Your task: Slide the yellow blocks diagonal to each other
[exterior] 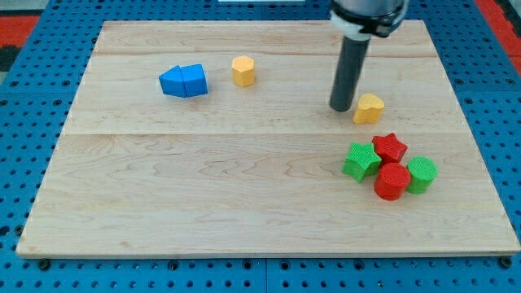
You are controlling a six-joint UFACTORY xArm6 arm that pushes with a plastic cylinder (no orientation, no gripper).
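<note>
My tip (341, 108) on wooden board (244, 212), just left of yellow heart block (369, 107), nearly touching; no jaws, grips nothing. Yellow hexagon block (242, 71) well apart toward view's left, slightly higher. 2 blue blocks (184, 81) touching, left of hexagon. Below heart, tight cluster: green star (360, 160), red star (390, 147), red cylinder (391, 181), green cylinder (422, 174). Rod's upper end cut off at view's top.

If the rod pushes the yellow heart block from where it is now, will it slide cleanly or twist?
Probably twists some: my tip sits at the yellow heart's left edge, against an uneven outline. It looks squat and rigid, so tipping seems unlikely. The board looks smooth, so it should slide easily.
</note>
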